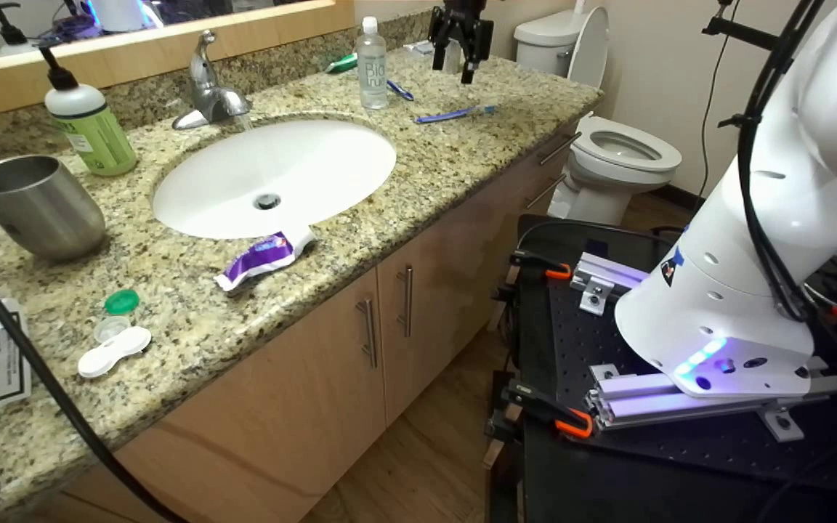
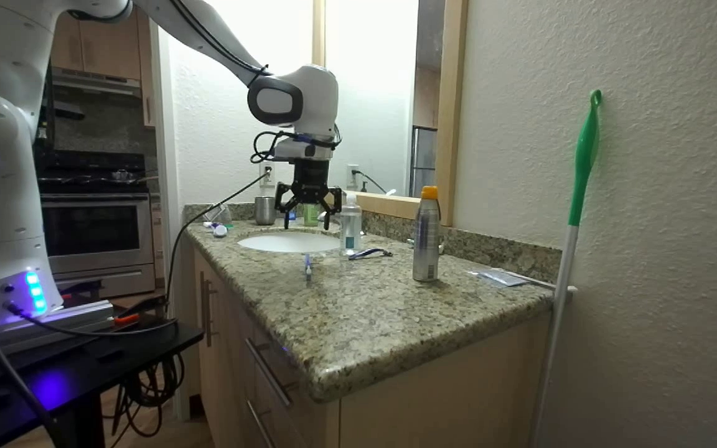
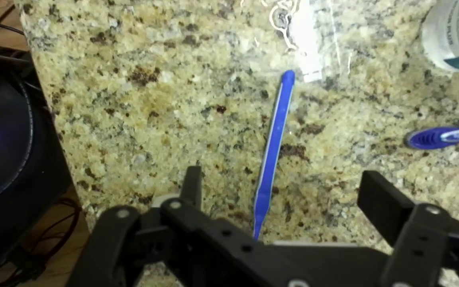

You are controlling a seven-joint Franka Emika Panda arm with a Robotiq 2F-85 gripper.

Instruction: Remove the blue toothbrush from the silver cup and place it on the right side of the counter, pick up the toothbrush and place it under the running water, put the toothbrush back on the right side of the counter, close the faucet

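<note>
The blue toothbrush [image 1: 455, 115] lies flat on the granite counter [image 1: 462, 156], right of the sink; it also shows in an exterior view [image 2: 308, 267] and the wrist view [image 3: 273, 151]. My gripper [image 1: 453, 69] hangs above the counter, open and empty, in both exterior views [image 2: 307, 224]. In the wrist view, the toothbrush lies below and between my spread fingers [image 3: 281, 175], its lower end hidden by the gripper. The silver cup [image 1: 48, 214] stands upright at the counter's far end. The faucet [image 1: 211, 87] is over the sink, with a thin stream of water seemingly below its spout.
A clear bottle [image 1: 373, 69] and a blue razor [image 1: 399, 90] are near the toothbrush. A spray can with an orange cap [image 2: 426, 242] stands behind. A soap bottle [image 1: 91, 127], purple tube [image 1: 266, 258] and white lens case [image 1: 115, 351] are around the sink [image 1: 317, 160].
</note>
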